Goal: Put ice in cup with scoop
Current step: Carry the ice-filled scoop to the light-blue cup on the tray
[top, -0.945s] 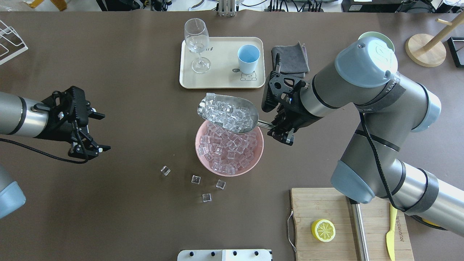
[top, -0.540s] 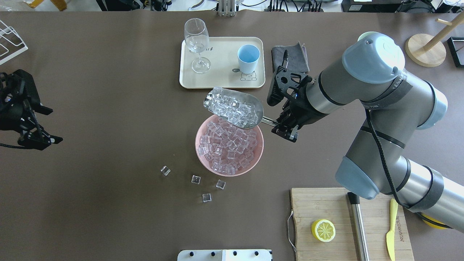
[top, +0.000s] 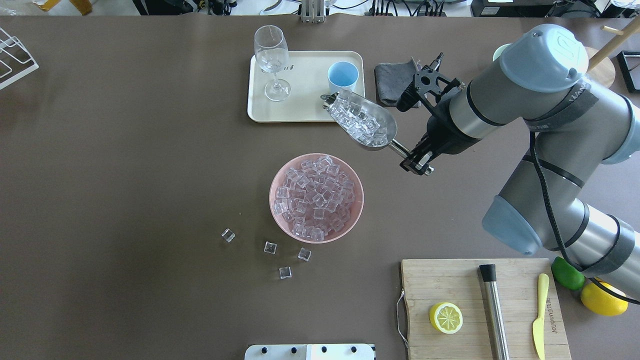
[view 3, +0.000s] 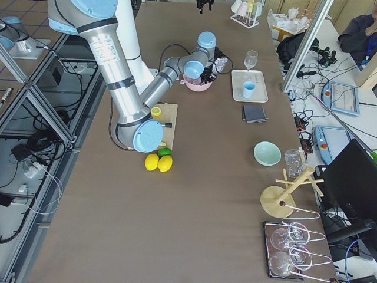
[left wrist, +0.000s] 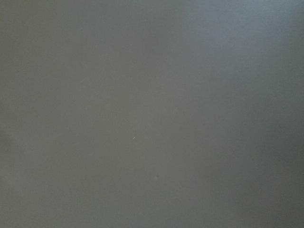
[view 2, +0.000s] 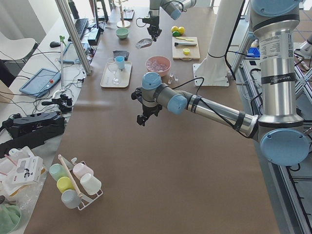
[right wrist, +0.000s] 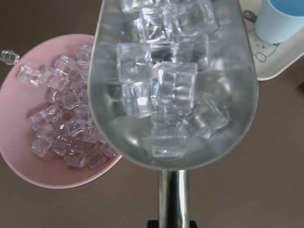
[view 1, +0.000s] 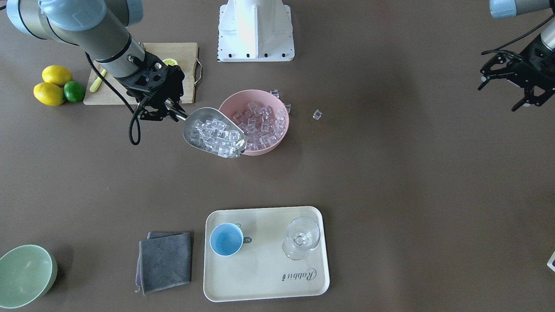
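My right gripper (top: 417, 162) is shut on the thin handle of the steel scoop (top: 362, 125), which is full of ice (top: 357, 122). In the overhead view the scoop is held in the air, its open tip over the tray's right front edge, just short of the light-blue cup (top: 343, 80). The front-facing view shows the scoop (view 1: 214, 132) by the pink bowl (view 1: 243, 93) and the cup (view 1: 226, 239) empty. The right wrist view shows the loaded scoop (right wrist: 173, 80) and the cup (right wrist: 282, 19) at the upper right. My left gripper (view 1: 516, 86) is open and empty, far to the side.
The pink bowl (top: 272, 190) holds many ice cubes; several loose cubes (top: 270, 247) lie in front of it. The cream tray (top: 305, 107) also carries a wine glass (top: 271, 60). A grey cloth (top: 390, 82) lies right of the tray. A cutting board (top: 425, 280) holds a lemon half and a muddler (top: 495, 310).
My right gripper has carried the loaded scoop from over the pink bowl back and right to the tray's edge by the cup. My left arm has drawn out of the overhead view.
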Robot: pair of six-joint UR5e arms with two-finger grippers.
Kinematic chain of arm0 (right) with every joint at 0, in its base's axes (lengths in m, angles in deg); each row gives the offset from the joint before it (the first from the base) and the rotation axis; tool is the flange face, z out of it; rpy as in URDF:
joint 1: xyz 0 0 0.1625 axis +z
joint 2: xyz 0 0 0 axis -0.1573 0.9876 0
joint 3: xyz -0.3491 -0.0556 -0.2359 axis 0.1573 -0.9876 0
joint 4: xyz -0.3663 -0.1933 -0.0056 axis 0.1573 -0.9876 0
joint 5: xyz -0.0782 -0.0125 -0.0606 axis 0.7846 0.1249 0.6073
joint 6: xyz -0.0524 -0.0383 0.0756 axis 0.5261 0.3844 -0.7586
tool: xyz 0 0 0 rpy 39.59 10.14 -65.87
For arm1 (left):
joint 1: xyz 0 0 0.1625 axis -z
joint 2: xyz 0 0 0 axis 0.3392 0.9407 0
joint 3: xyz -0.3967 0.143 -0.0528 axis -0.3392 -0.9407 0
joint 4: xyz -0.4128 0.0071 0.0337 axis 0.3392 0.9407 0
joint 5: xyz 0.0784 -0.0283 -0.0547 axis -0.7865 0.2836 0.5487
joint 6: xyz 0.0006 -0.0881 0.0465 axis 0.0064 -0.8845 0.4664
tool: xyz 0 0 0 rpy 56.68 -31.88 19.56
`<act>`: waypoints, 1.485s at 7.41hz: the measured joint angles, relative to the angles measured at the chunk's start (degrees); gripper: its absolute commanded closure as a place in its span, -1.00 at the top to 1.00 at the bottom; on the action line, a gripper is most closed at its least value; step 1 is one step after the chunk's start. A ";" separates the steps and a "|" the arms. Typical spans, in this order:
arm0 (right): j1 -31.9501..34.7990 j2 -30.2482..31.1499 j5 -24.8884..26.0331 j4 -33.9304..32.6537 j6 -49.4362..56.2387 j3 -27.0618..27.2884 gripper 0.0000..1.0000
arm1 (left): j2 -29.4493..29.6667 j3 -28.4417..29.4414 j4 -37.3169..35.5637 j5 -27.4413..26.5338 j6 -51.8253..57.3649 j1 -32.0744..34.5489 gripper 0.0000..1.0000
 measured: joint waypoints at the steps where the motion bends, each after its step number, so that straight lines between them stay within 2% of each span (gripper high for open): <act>1: 0.76 0.08 0.18 -3.85 -3.90 0.80 -1.00 | -0.42 0.90 -3.17 0.25 0.18 3.27 0.97; 4: 1.50 -0.26 2.99 -8.15 -24.37 2.11 -1.00 | -0.46 8.82 -8.34 3.08 0.25 14.62 0.97; 5: 1.52 -0.36 3.28 -8.38 -27.01 1.98 -1.00 | -0.30 11.20 -9.50 3.61 0.29 17.20 0.97; 6: 1.53 -0.76 3.18 -9.09 -28.11 1.76 -1.00 | -0.26 13.53 -10.57 3.96 0.32 19.87 0.97; 8: 1.47 -4.56 2.92 -15.41 -27.93 1.40 -1.00 | -0.19 16.96 -10.85 4.41 0.33 22.63 0.97; 11: 1.38 -12.10 2.51 -22.24 -26.43 -3.30 -1.00 | -0.17 17.30 -10.74 4.50 0.33 23.32 0.97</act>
